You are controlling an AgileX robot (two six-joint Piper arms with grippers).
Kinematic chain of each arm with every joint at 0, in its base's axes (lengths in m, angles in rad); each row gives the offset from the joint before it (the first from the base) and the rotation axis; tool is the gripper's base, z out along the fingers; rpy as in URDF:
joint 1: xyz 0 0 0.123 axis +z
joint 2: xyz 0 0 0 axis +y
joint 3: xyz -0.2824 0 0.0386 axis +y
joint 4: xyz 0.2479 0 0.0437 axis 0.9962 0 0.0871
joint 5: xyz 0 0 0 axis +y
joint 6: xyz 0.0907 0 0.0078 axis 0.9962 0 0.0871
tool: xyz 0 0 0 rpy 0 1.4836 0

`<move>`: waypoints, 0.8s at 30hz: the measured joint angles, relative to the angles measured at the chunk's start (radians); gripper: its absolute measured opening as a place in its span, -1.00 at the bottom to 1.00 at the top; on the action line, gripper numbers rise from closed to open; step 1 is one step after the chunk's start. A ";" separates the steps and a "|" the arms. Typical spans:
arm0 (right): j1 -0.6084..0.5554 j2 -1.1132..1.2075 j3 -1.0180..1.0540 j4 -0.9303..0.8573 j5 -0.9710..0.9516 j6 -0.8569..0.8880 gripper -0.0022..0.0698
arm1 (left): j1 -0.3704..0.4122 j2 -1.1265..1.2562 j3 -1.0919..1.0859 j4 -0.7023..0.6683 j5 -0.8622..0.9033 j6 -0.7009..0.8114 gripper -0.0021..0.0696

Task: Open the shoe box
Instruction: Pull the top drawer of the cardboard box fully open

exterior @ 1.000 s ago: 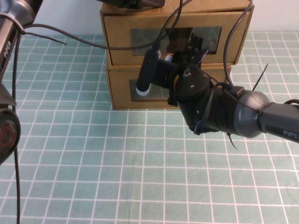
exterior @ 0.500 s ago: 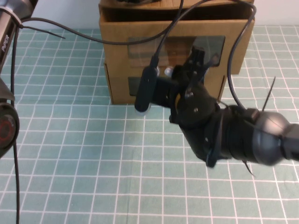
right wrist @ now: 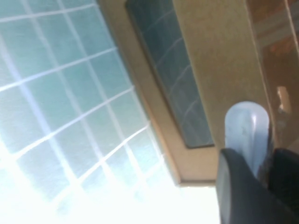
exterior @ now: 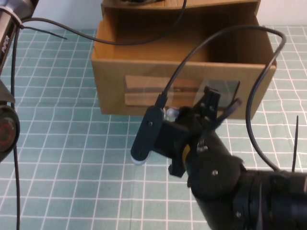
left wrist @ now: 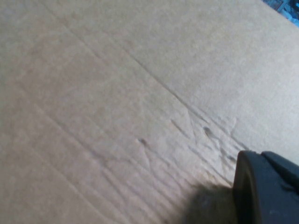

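The brown cardboard shoe box (exterior: 144, 79) stands at the far middle of the table, its windowed front panel (exterior: 182, 91) drawn out toward me, with the hollow inside showing behind it. My right gripper (exterior: 218, 103) is shut on the lower edge of that front panel, below the window. In the right wrist view the pale finger pad (right wrist: 246, 133) lies flat against the cardboard (right wrist: 219, 60). My left gripper (exterior: 136, 2) sits on top of the box at the far edge; its wrist view shows only one dark finger (left wrist: 268, 189) against bare cardboard (left wrist: 117, 102).
A teal checked mat (exterior: 72, 158) covers the table. The right arm's bulky wrist (exterior: 216, 172) and its black camera bar (exterior: 146, 136) hang over the mat in front of the box. Black cables (exterior: 261, 72) loop over the box. The left arm (exterior: 7, 120) runs along the left edge.
The right gripper has pulled back toward me with the front panel, so the box's drawer has slid out and now hides the lower box. The left arm stayed put.
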 joint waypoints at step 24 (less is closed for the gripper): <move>0.123 -0.014 0.003 0.182 0.093 -0.184 -0.66 | 0.000 0.000 0.000 0.000 0.000 -0.002 -0.96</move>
